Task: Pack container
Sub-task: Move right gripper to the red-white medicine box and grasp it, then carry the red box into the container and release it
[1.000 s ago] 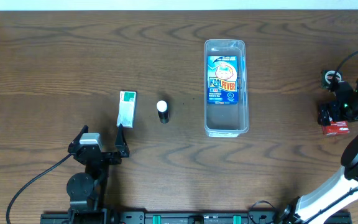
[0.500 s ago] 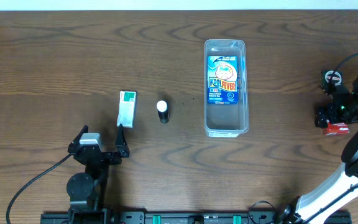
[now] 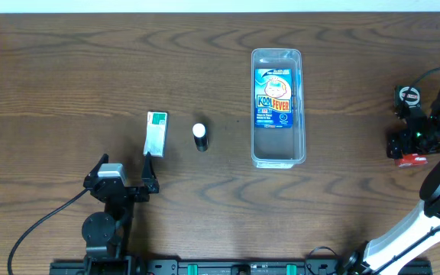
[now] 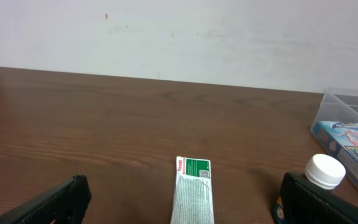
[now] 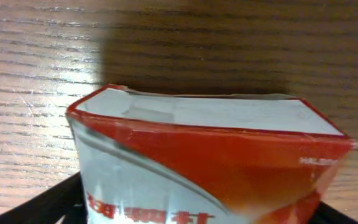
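Packing job, mid-scene: the clear plastic container (image 3: 278, 153) lies right of centre on the wooden table (image 3: 67, 76), well apart from both arms, with a blue printed carton (image 3: 273, 98) flat inside it. The left gripper (image 3: 124, 169) rests near the front edge with its fingers spread wide. Just beyond it lies a green-and-white box (image 3: 156, 132), and a white-capped bottle (image 3: 199, 136) stands between that box and the container. At far right, the right gripper (image 3: 412, 149) straddles a red-and-white box (image 5: 210, 162); whether it pinches it cannot be told.
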